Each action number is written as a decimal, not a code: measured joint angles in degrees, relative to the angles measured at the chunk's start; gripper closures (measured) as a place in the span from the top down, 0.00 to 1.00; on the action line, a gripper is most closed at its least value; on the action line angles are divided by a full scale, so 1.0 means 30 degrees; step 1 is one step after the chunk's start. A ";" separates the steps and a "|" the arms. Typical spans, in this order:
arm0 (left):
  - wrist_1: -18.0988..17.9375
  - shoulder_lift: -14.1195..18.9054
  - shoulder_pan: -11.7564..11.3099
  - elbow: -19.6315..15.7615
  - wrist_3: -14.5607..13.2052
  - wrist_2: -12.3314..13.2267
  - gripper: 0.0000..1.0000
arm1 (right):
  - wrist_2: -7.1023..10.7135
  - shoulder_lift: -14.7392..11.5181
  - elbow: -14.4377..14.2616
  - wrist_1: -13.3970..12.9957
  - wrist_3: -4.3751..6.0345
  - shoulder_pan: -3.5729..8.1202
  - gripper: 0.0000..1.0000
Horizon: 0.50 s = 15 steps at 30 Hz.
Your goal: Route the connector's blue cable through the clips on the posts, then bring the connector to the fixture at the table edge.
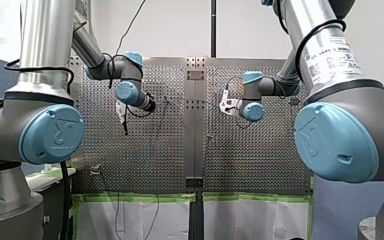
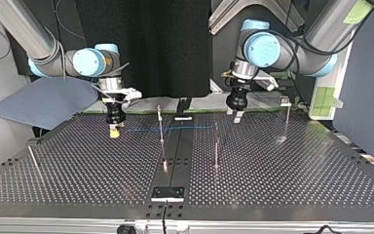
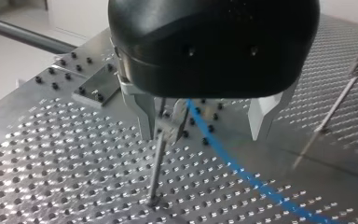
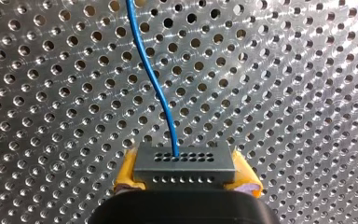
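Clamped in my right end effector (image 4: 186, 176), the connector (image 4: 185, 164) holds its blue cable (image 4: 151, 74) above the table (image 4: 284, 93) while my left end effector (image 3: 205, 117), fingers (image 3: 145, 115) apart, straddles it, likely to seat it in a post's (image 3: 156, 170) clip (image 3: 172, 125).

**Bright metal, gloss black, soft yellow**

The bench (image 4: 51, 93) is perforated metal, brushed and highly reflective. The blue cable (image 4: 152, 79) has a smooth, slightly glossy plastic jacket. The connector (image 4: 184, 168) is matt grey, with rows of small holes. My right pincer (image 4: 186, 177) has yellow pads (image 4: 127, 170) that look soft and rubbery. My left pincer (image 3: 205, 123) has a glossy black plastic shell and pale satin metal fingers (image 3: 265, 116). The thin post (image 3: 157, 168) is bare, dull metal.
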State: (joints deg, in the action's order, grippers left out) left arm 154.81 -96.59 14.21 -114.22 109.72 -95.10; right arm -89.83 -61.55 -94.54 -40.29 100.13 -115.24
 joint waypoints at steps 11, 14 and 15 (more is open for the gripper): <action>0.1938 0.1945 0.0259 -0.1943 0.0927 0.1160 1.00 | 0.0000 0.0004 0.0001 0.0029 -0.0001 -0.0108 0.00; 0.2406 0.2484 0.0367 -0.2380 0.0885 0.1583 1.00 | -0.0001 0.0010 0.0001 0.0019 0.0000 -0.0117 0.00; 0.2472 0.2638 0.0403 -0.2447 0.0797 0.1643 1.00 | -0.0001 0.0012 0.0002 0.0005 0.0000 -0.0116 0.00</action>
State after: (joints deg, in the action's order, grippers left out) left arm 162.23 -88.67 15.41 -121.56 112.11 -90.17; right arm -89.83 -61.52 -94.54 -40.27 100.13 -115.59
